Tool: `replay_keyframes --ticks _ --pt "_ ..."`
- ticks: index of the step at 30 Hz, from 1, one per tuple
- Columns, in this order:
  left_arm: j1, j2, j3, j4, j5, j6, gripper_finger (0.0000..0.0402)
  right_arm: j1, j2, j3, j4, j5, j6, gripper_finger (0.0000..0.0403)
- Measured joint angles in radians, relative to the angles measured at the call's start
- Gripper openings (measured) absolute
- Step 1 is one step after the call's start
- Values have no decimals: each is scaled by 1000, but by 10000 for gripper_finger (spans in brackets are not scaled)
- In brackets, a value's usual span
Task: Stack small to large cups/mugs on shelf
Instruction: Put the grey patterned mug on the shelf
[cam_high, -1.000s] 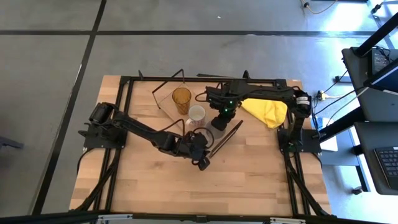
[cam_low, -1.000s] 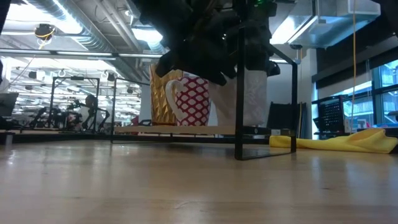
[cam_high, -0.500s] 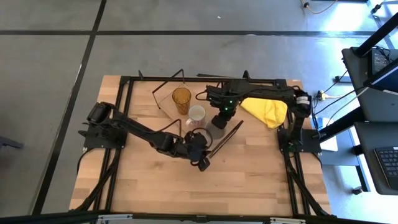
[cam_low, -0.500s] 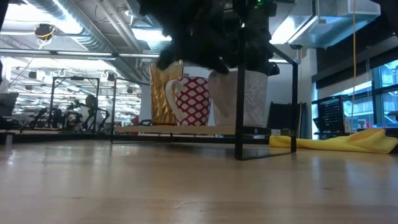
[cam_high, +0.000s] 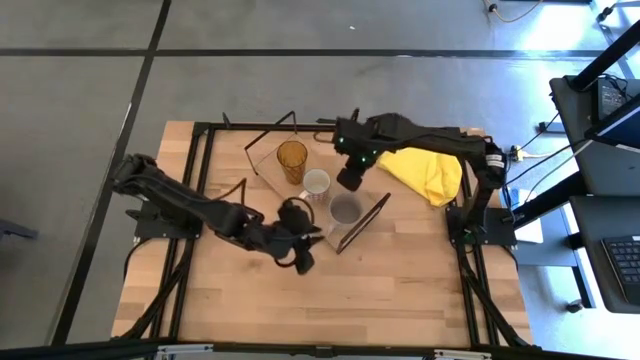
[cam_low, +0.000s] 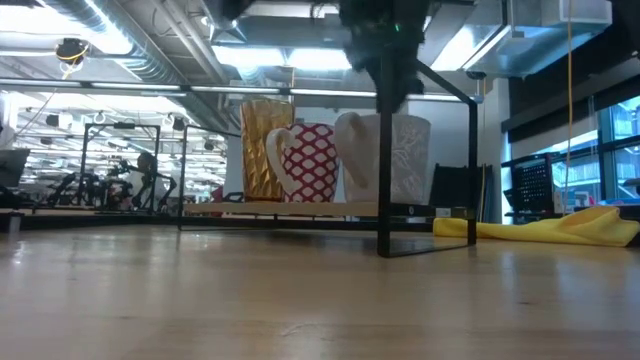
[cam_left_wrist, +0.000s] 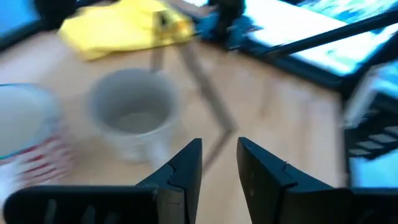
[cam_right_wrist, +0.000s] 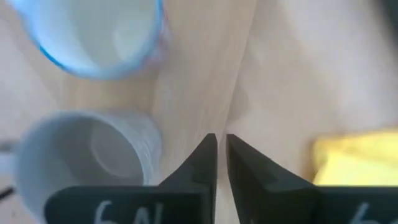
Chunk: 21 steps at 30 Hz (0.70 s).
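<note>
Three vessels stand in a row on the light-wood shelf (cam_high: 270, 172): the amber tumbler (cam_high: 292, 160), the white mug with a red pattern (cam_high: 316, 183) and the grey mug (cam_high: 346, 209). In the low view they stand upright on their bases: the tumbler (cam_low: 260, 150), the white mug (cam_low: 310, 162), the grey mug (cam_low: 400, 158). My left gripper (cam_left_wrist: 219, 158) is slightly open and empty, a short way from the grey mug (cam_left_wrist: 132, 115) on its near-left side. My right gripper (cam_right_wrist: 221, 146) is starting to open and empty, above the shelf's far edge beside the white mug (cam_right_wrist: 93, 31) and the grey mug (cam_right_wrist: 81, 155).
A crumpled yellow cloth (cam_high: 428, 178) lies on the table right of the shelf. The shelf's black wire frames stand at both its ends, one (cam_low: 384, 150) in front of the grey mug in the low view. Bare tabletop (cam_high: 400, 280) stretches toward the near edge.
My left gripper has drawn back from the grey mug toward the table's left edge and has risen out of the low view. The grey mug stays upright on the shelf, now uncovered. My right gripper has gone up and a little toward the far edge.
</note>
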Motion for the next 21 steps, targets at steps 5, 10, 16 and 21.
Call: replay_keyframes --ticks 5,10,16,21 --pt "15 -29 -8 -211 -67 -101 96 0 -15 221 11 44 -81 39" --pt "-2 -30 -106 -171 -24 -226 96 4 -16 485 -36 49 -74 39" --pt "-66 -30 -262 186 -9 -288 96 21 -89 541 -130 150 -2 39" --pt "-55 -6 -341 382 -23 -286 96 26 -153 493 -176 216 79 39"
